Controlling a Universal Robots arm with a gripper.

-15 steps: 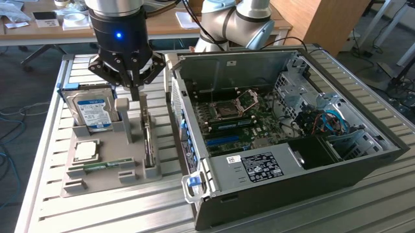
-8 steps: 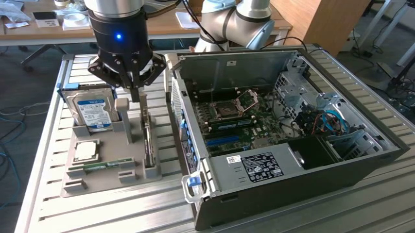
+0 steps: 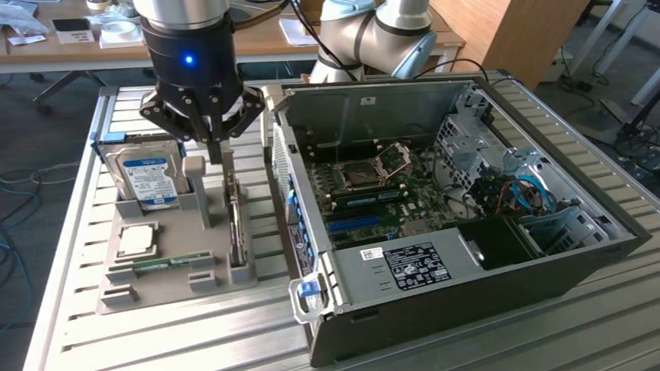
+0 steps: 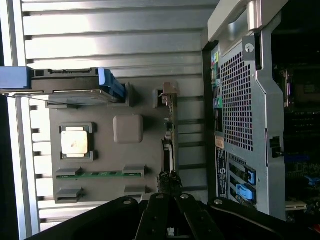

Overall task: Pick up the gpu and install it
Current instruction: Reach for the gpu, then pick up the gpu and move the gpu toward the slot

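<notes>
The gpu stands on edge in a slot of the grey tray, a thin dark strip beside the open computer case. My gripper hangs over the card's near part with its fingers drawn together, shut. In the wrist view the fingertips sit right at the end of the gpu; whether they pinch its edge I cannot tell. The card rests in its slot. Inside the case the motherboard lies exposed.
On the tray stand a hard drive with a blue-white label, a processor chip and a green memory stick. The case wall rises close beside the card. Everything rests on a ribbed metal table.
</notes>
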